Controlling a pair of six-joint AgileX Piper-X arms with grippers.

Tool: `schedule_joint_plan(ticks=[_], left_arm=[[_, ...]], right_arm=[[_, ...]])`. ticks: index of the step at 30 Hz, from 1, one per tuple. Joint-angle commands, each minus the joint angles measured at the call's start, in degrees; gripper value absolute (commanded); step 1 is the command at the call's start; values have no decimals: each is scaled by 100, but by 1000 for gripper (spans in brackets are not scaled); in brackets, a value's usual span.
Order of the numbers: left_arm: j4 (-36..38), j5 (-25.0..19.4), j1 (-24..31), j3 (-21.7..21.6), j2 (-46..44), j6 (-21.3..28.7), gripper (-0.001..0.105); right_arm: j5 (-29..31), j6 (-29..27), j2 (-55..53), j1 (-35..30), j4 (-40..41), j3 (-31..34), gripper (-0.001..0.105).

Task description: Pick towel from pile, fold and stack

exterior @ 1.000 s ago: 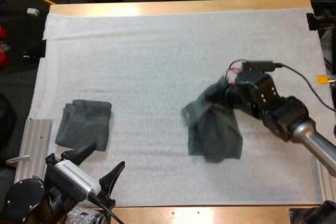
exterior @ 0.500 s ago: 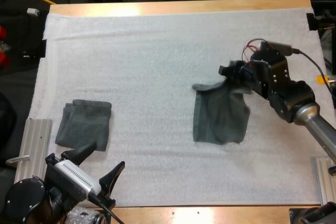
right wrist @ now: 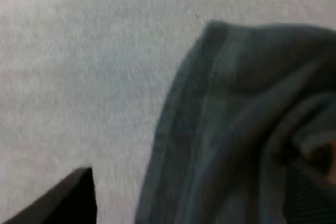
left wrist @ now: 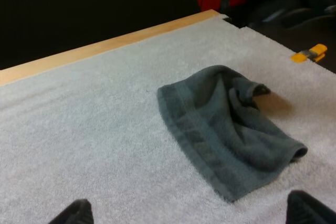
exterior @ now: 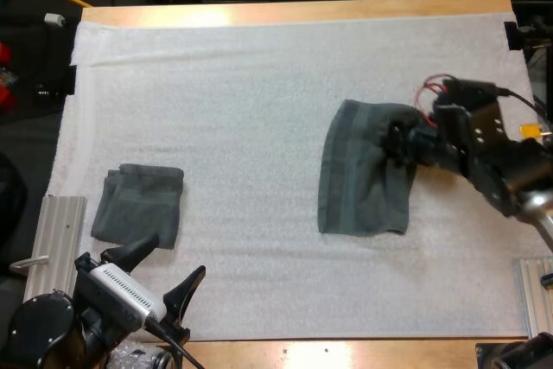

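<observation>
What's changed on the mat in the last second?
The right gripper swung rightward, drawing the dark grey-green towel out of a bunched heap into a flatter sheet on the white mat; whether it grips the towel now is unclear. The open left gripper and the folded grey-green towel near it stayed put.

The spread towel (exterior: 367,187) is dark grey-green with a darker band along one edge; the folded towel (exterior: 138,206) is the same grey-green, plain. The mat (exterior: 225,101) is white, the table (exterior: 294,11) pale wood.
</observation>
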Motion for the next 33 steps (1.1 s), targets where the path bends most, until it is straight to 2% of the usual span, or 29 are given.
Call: schedule_joint_plan(ticks=[1, 9, 16, 21, 25, 30, 33], left_arm=[[24, 37, -18, -45, 16, -53, 70], [24, 37, -18, -45, 16, -53, 70], [103, 56, -18, -24, 123, -152, 70], [117, 686, -18, -24, 698, -278, 70], [91, 817, -18, -24, 1248, -278, 70], [-229, 1249, -18, -24, 1971, -595, 70], [-425, 1328, -54, -24, 2369, -631, 70]], right_arm=[[-43, -90, -165, 0, 311, -53, 71], [-43, -90, -935, 0, 1495, -53, 71], [-17, -23, -1628, 0, 1971, -53, 71], [-17, -3, -2156, 0, 2592, -53, 71], [-17, 7, -2481, 0, 2900, -53, 71], [-17, 260, -2954, 0, 3125, -53, 71], [-17, 260, -3141, 0, 3167, -53, 71]])
